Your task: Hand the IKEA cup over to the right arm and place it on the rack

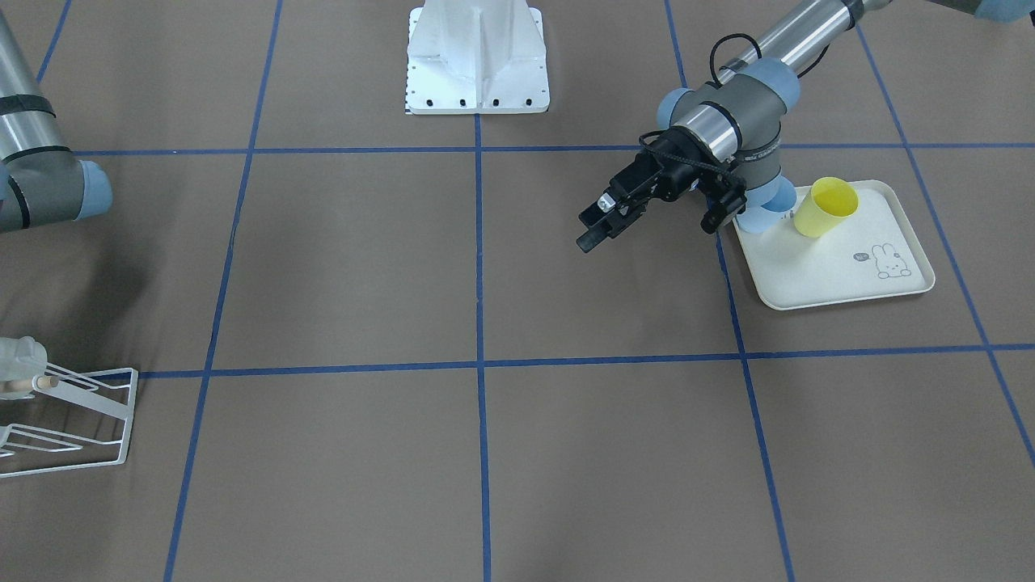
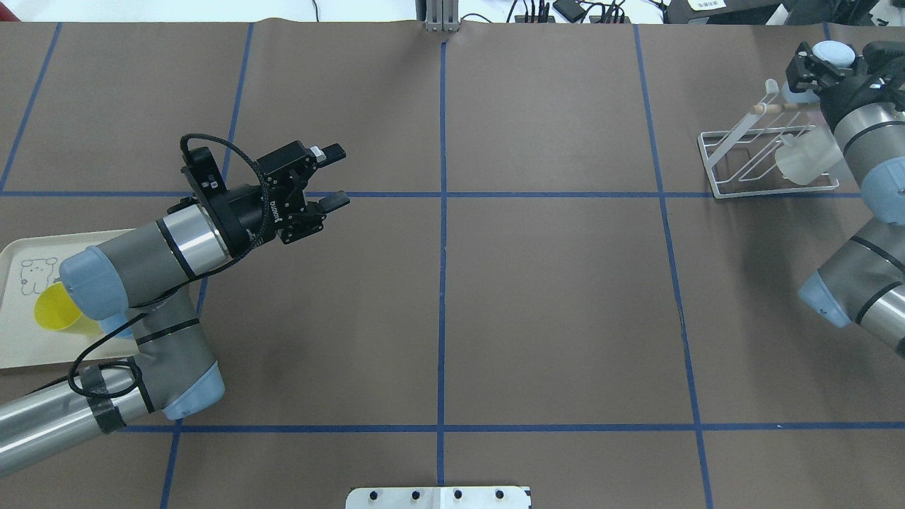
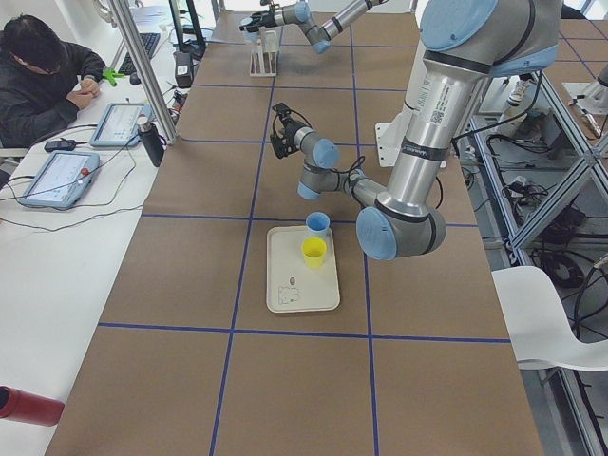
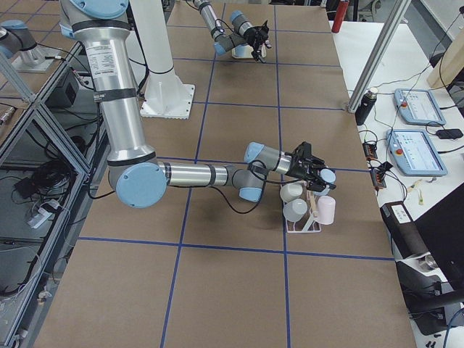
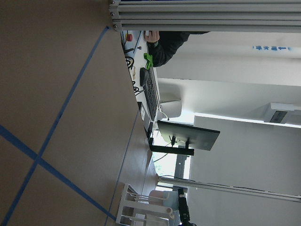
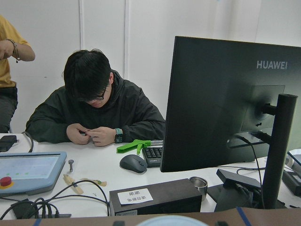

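Overhead view, bearings from the table centre.
- Right gripper [image 2: 813, 67] at 2 o'clock, over the rack [image 2: 735, 187]. Jaws look clamped on a pale blue cup [image 2: 833, 51], which sits just above the rack's rod.
- Left gripper [image 2: 338, 177] at 10 o'clock, jaws apart, nothing in them.
- Tray [image 2: 14, 353] at 8 o'clock, with a yellow cup [image 2: 53, 311] on it.

Judgement: the hand-over looks done. The cup is not yet seated on a prong or let go.

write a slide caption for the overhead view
Overhead: left tool open mid-table; right tool holds cup at rack; yellow cup on tray.
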Robot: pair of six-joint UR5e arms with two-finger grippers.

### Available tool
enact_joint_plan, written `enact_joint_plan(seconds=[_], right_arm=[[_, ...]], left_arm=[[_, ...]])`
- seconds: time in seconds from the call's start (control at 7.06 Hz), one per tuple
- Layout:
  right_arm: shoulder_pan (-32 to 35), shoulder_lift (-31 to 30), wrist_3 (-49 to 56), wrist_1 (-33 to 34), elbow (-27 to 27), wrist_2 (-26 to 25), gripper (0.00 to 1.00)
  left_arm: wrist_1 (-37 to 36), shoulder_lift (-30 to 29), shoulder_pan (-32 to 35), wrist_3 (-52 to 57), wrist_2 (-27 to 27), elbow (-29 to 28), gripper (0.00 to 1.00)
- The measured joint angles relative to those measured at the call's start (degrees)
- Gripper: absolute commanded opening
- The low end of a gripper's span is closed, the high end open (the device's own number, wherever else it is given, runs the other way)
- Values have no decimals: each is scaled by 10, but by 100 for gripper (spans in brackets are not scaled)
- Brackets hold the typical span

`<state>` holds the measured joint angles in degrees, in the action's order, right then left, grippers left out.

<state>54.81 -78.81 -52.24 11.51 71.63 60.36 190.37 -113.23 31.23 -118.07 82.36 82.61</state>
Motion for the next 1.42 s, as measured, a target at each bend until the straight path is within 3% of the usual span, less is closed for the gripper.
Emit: enact_joint_plan(seconds=[0.43, 0.57, 0.71, 1.42], right_arm=[[10, -1, 2, 0, 0, 2, 0], [11, -1, 2, 0, 0, 2, 35], [11, -1, 2, 0, 0, 1, 99], [14, -2, 3, 1, 3, 8, 100]], left_arm=[[0, -2, 0, -1, 0, 0, 100], [0, -2, 0, -1, 0, 0, 100], [0, -2, 0, -1, 0, 0, 100], [-4, 0, 0, 0, 1, 7, 100]])
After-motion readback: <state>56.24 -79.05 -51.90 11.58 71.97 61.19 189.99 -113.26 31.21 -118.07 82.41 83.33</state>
